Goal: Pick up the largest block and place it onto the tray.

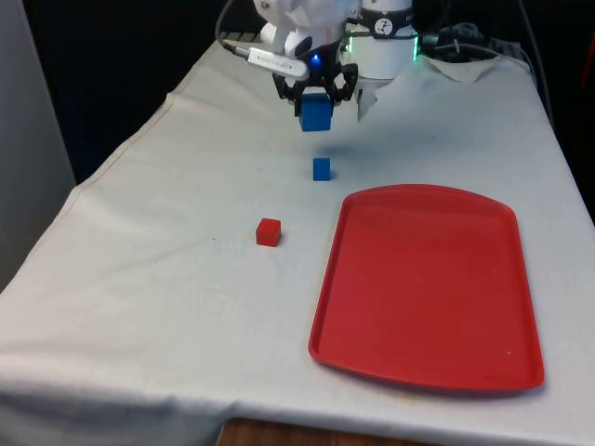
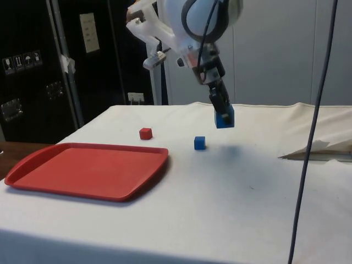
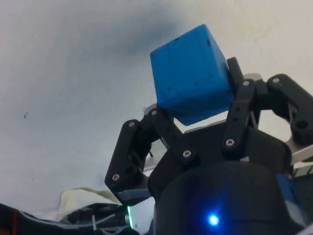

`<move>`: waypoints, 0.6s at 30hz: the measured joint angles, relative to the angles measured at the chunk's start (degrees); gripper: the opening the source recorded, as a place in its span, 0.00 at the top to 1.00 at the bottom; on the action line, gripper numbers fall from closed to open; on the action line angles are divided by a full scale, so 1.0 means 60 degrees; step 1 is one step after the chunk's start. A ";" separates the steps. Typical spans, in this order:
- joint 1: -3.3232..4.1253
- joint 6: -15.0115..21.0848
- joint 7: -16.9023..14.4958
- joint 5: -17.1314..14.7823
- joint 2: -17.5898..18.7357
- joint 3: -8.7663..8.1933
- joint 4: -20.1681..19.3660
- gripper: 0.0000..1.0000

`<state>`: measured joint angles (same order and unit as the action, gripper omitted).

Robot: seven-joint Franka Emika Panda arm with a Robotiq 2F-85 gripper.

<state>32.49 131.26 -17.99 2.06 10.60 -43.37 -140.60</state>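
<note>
The large blue block [image 1: 316, 112] hangs above the cloth at the far end of the table, with my gripper [image 1: 315, 100] shut on it. The side view shows that block [image 2: 224, 117] lifted well off the table under the gripper [image 2: 220, 108]. In the wrist view the block [image 3: 191, 74] sits tilted between the black fingers [image 3: 161, 128]. The red tray [image 1: 429, 283] lies flat at the front view's right, nearer the camera than the gripper, and shows too in the side view, tray [image 2: 82, 169].
A small blue block [image 1: 321, 168] rests on the cloth just in front of the gripper. A small red block [image 1: 268, 231] lies further forward, left of the tray. A crumpled fold of cloth [image 2: 322, 149] lies near the robot's base.
</note>
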 measured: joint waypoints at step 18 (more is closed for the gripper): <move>0.0019 -0.0535 0.0019 0.0048 -0.0095 0.0162 0.0793 0.91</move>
<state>32.60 128.06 -17.88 2.35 10.03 -42.40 -135.85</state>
